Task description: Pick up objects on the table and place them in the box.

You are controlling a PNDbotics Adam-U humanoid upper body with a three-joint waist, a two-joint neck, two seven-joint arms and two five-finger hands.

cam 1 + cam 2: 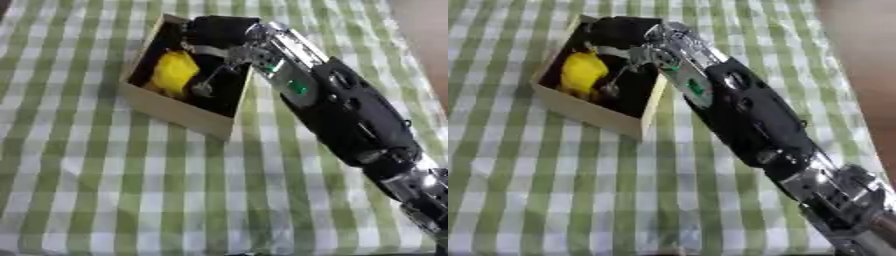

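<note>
Yellow object [175, 72] lies inside the box [179, 112], on its left side, against the dark inner bottom. It looks rounded and a bit lumpy, like a soft toy or a piece of plastic fruit, but I cannot tell exactly what it is. My right hand [214, 37] reaches into the box from the far right corner, and the right arm [341, 105] crosses the green and white checked tablecloth [105, 190] behind it. The hand is over the box interior, just beside the yellow object. Thin silver fingers [210, 75] point mostly sideways, to the left across the box, and seem straight, not curled around anything, so I judge the hand to be open and holding nothing. Whether a fingertip touches the yellow object I cannot tell. My left hand does not show in either view.

I judge the yellow object to be light and probably a little soft or smooth, so it may roll or slide if I push it. If I need to take it again, I would hold it across its widest middle part, thumb on one side and fingers on the other. The box looks like thin wood or cardboard with low walls, so it is likely light too and could shift if my wrist presses on the rim. No other objects show on the cloth.
</note>
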